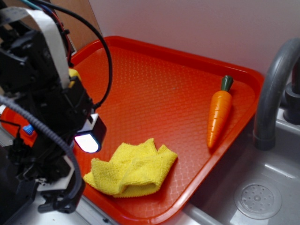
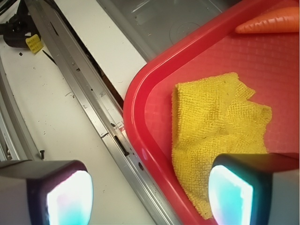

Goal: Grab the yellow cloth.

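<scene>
Yellow terry, one piece: the yellow cloth (image 1: 132,169), loosely folded and rumpled, lying flat in the near corner of the red tray (image 1: 154,84). In the wrist view the yellow cloth (image 2: 213,126) sits just inside the tray's rounded rim (image 2: 140,98).

End effector (image 2: 150,192): mine. Fingers apart, nothing between them. One pad (image 2: 232,194) hangs over the cloth's near edge; the other pad (image 2: 68,199) hangs outside the tray, over the white desk (image 2: 42,108). Not touching the cloth, as far as I can judge.

Step in hand: approach and alignment, grasp not yet made. By my reckoning the next move calls for a shift toward the tray's middle, so that both fingers straddle a raised fold, then a descent and a closing. As placed now, the tray rim lies between my fingers and would likely catch the outer one on the way down.

Other entries, placed from the tray:
- Toy carrot (image 1: 219,112), orange with green stem, along the far right side of the tray, well apart from the cloth. No obstacle.
- Grey tap (image 1: 272,93), beyond the tray's right edge.
- Sink basin with drain (image 1: 258,200), beside the tray's right corner.
- Metal rail (image 2: 89,108), running along the desk just outside the tray rim.
</scene>
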Controlling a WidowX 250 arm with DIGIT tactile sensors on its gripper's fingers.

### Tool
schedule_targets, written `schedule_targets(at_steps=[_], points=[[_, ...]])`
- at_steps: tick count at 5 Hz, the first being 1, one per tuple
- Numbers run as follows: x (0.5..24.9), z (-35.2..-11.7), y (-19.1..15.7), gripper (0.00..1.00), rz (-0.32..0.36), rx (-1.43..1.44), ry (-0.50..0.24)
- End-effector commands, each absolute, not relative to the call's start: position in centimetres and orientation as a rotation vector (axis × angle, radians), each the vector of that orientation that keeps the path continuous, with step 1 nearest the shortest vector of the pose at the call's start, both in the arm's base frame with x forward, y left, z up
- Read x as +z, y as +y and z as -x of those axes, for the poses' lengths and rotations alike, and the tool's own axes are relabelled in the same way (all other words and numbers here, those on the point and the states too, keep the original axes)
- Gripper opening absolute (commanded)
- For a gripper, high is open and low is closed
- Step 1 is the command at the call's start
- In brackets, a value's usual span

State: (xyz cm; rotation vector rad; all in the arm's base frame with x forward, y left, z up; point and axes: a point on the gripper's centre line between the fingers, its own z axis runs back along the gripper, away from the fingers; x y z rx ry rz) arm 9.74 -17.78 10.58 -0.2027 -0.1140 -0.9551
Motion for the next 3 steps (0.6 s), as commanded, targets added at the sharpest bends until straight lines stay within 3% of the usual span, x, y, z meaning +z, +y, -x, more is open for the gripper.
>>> schedule_targets(at_steps=[1,2,3], points=[[6.4,-10.4,-16.4,1.00,0.170,-0.906,-0.061],[2.3,-11.7,-16.8,1.00,0.157,-0.947,-0.042],[0.1,-12.1,-17.8,1.00,0.096,-0.960,-0.004]])
